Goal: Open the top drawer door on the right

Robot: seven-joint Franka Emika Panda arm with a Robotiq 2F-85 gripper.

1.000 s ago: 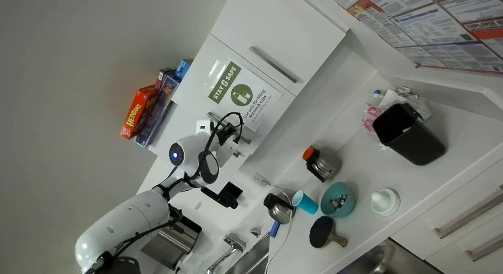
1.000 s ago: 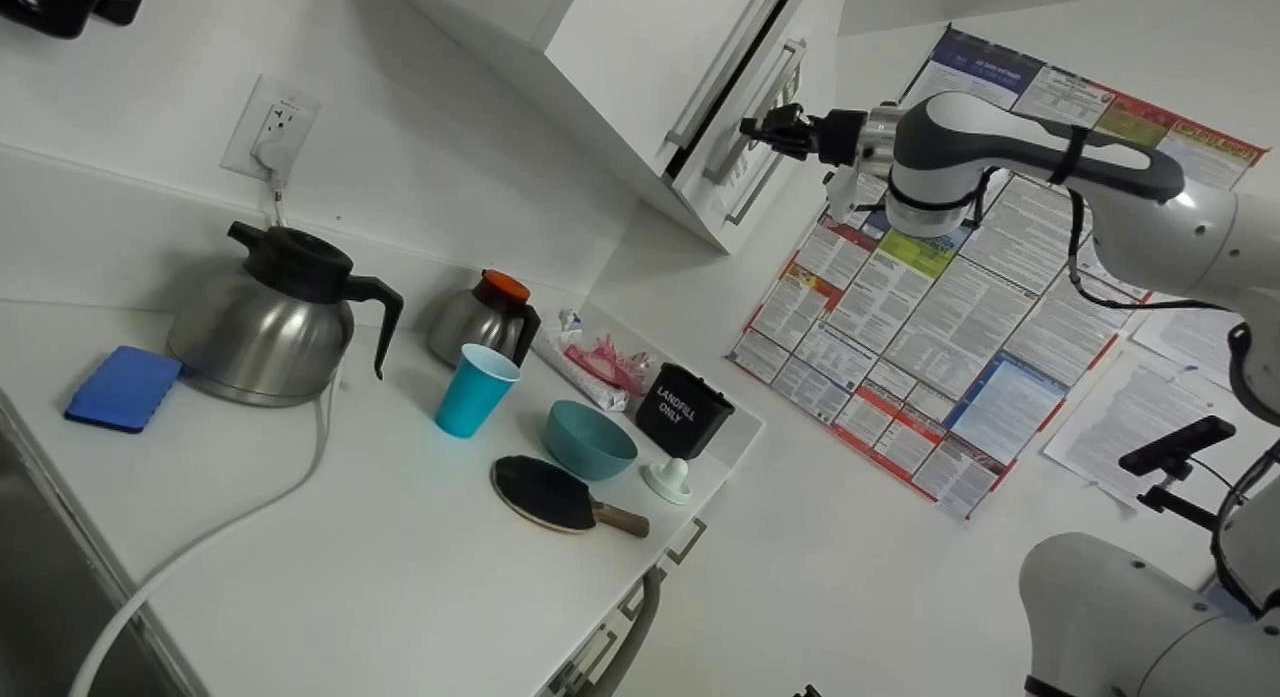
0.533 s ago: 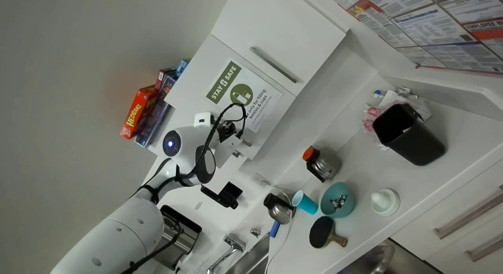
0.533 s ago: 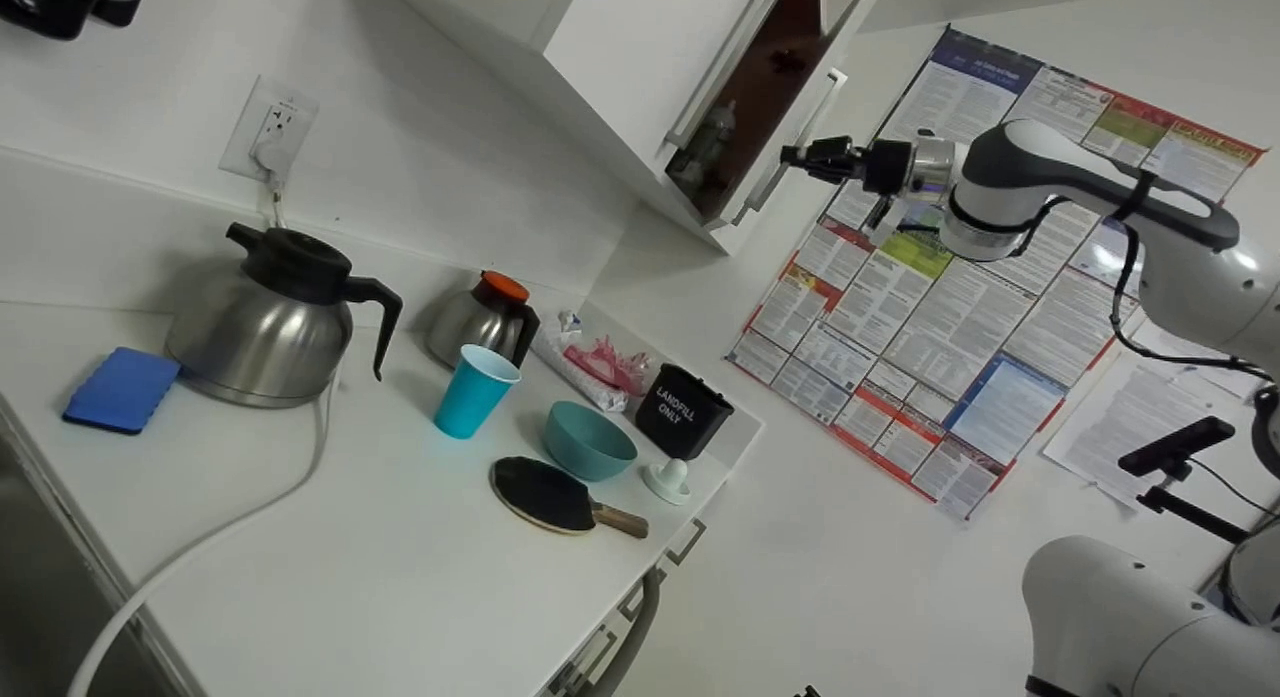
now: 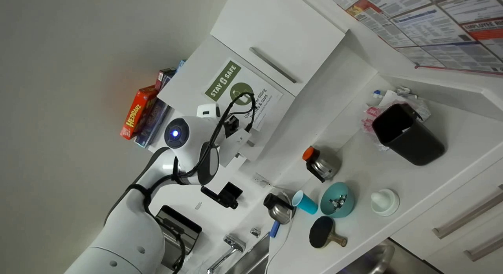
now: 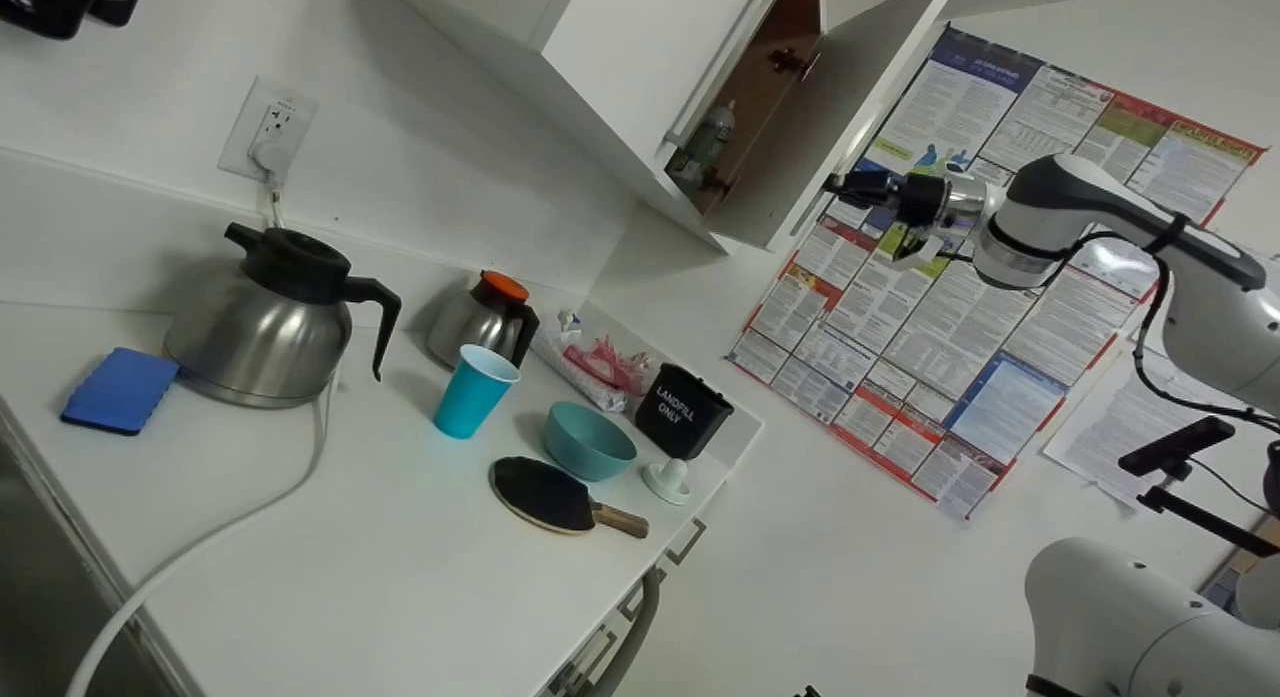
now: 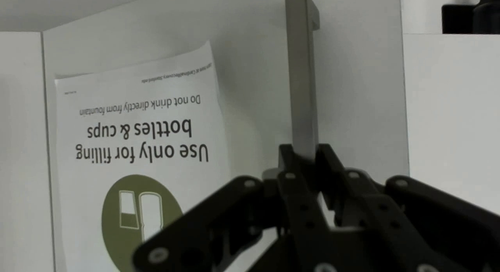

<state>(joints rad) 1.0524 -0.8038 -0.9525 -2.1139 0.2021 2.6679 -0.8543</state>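
The top drawer door (image 5: 192,79) is a flat white front with a white-and-green sticker (image 5: 224,82). It stands swung open on its hinge, and its inner face (image 6: 820,127) shows in an exterior view. In the wrist view the door (image 7: 254,88) fills the middle, with its sticker (image 7: 140,143) upside down. Its silver bar handle (image 7: 300,77) runs down between my fingers. My gripper (image 7: 304,157) is shut on the handle near the handle's middle. In an exterior view my gripper (image 6: 835,184) is at the door's outer side; the handle is mostly hidden there.
A plain white front (image 5: 279,38) with a bar handle is beside the door. A clear bottle (image 6: 712,137) stands inside the cabinet. Boxed games (image 5: 137,111) lie on top. Below are carafes (image 6: 265,327), a cup (image 6: 478,392), a bowl (image 6: 590,442), a paddle (image 6: 545,492) and a bin (image 6: 683,412).
The door has swung from slightly ajar to wide open, showing the cabinet's inside. My gripper has moved outward from the cabinet with the handle in it.
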